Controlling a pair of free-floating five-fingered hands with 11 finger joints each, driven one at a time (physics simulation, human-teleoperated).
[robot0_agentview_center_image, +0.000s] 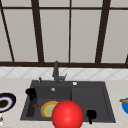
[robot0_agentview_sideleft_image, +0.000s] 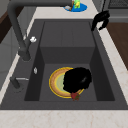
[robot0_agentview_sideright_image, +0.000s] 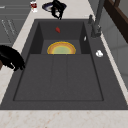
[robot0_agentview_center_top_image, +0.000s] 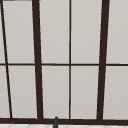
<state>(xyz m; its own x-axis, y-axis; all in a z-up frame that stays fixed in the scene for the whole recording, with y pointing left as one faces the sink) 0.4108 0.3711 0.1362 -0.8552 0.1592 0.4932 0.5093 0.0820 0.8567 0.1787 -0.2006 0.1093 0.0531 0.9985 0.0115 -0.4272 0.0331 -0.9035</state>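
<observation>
My left hand (robot0_agentview_center_image: 31, 93) hovers over the left end of the dark sink (robot0_agentview_center_image: 45, 83), fingers relaxed downward and holding nothing. In the left side view it (robot0_agentview_sideleft_image: 76, 80) hangs above a yellow plate (robot0_agentview_sideleft_image: 56, 82) lying in the deep basin. A small red item (robot0_agentview_center_image: 35, 105) is in the air above the basin floor, below my left hand. My right hand (robot0_agentview_center_image: 91, 115) floats at the sink's front right edge, fingers hanging loose and empty; the right side view shows it (robot0_agentview_sideright_image: 11, 58) over the counter edge. A large red ball (robot0_agentview_center_image: 67, 114) covers the sink's front edge in the front view.
A dark faucet (robot0_agentview_center_image: 56, 71) stands behind the basin. A dark blue plate (robot0_agentview_center_image: 5, 102) sits on the left counter, with a small red-and-white can (robot0_agentview_sideright_image: 33, 5) near it. A blue plate (robot0_agentview_center_image: 125, 105) with food sits on the right counter. A window rises behind.
</observation>
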